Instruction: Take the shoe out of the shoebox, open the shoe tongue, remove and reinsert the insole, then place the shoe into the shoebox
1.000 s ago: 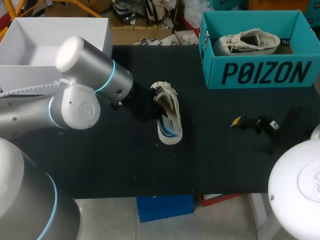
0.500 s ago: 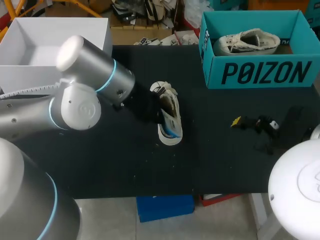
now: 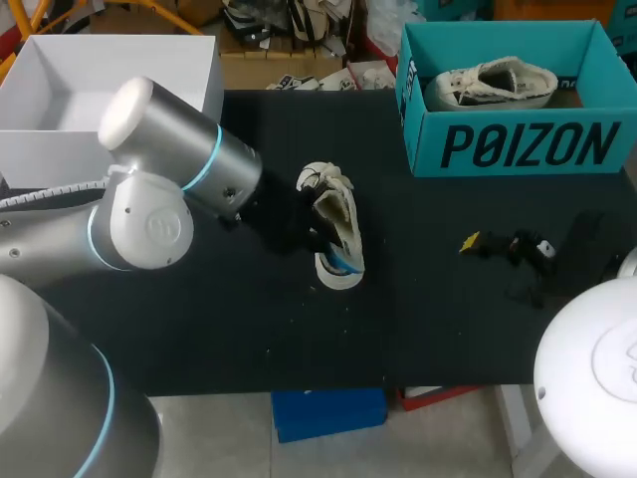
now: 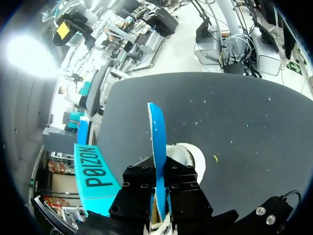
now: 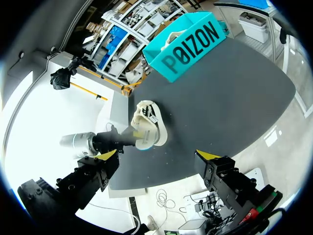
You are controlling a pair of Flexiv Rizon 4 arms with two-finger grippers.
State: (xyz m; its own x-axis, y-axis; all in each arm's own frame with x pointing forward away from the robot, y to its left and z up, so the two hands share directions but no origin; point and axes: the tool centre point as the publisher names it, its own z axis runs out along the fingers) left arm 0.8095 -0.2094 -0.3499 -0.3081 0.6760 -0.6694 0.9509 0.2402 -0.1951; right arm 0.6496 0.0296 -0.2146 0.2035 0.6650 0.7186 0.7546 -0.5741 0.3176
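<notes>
Our left pincer (image 4: 157, 188) is clamped narrow on the blue insole (image 4: 156, 142), which stands on edge between its fingers and runs out ahead of them. Just under it lies the shoe (image 4: 191, 155), out on the table (image 4: 244, 122), its tongue seemingly pulled open, so we judge the first steps done. Reseating the insole and boxing the shoe are left. The shoebox (image 3: 518, 144) sits well apart, beyond the shoe. Our right pincer (image 5: 159, 156) gapes wide, holding nothing.
</notes>
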